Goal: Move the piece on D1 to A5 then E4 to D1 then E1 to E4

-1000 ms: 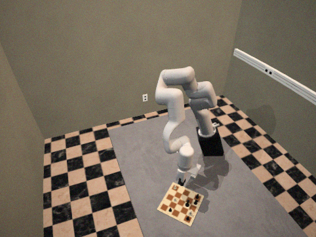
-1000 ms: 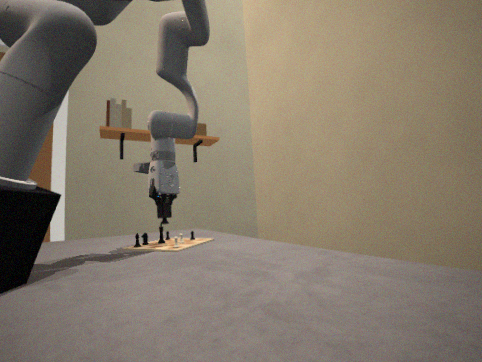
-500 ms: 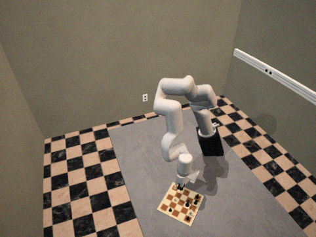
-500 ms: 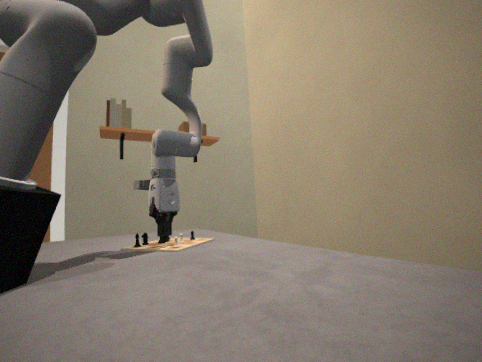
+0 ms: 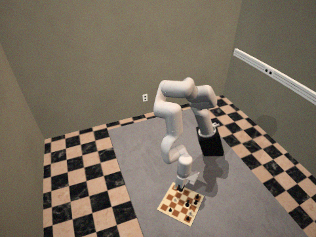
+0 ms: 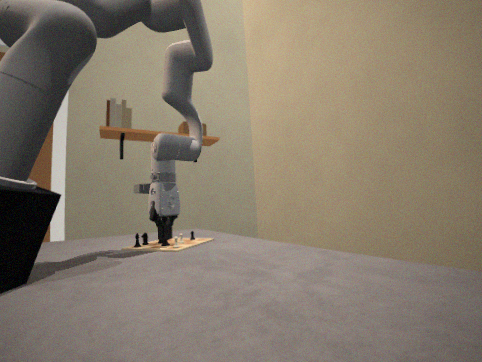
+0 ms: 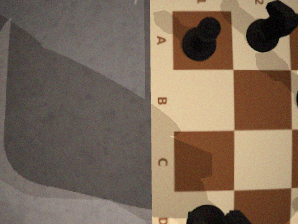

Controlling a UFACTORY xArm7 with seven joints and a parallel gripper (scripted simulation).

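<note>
The chessboard [image 5: 180,203] lies on the grey mat in front of the arm. My gripper [image 5: 179,188] is down at the board's near corner by the arm. It is shut on a black piece [image 7: 215,216], which shows at the bottom edge of the wrist view in row D, column 1. In the side view the gripper [image 6: 164,239] holds the piece at or just above the board [image 6: 170,244]; I cannot tell if it touches. A black pawn [image 7: 201,37] stands on A1 and another black piece [image 7: 270,26] on A2. B1 and C1 are empty.
Other black pieces [image 5: 197,196] [image 5: 187,204] and white pieces [image 5: 176,199] [image 5: 190,213] stand on the board. The arm's black base [image 5: 210,144] is behind the board. A shelf [image 6: 150,134] hangs on the far wall.
</note>
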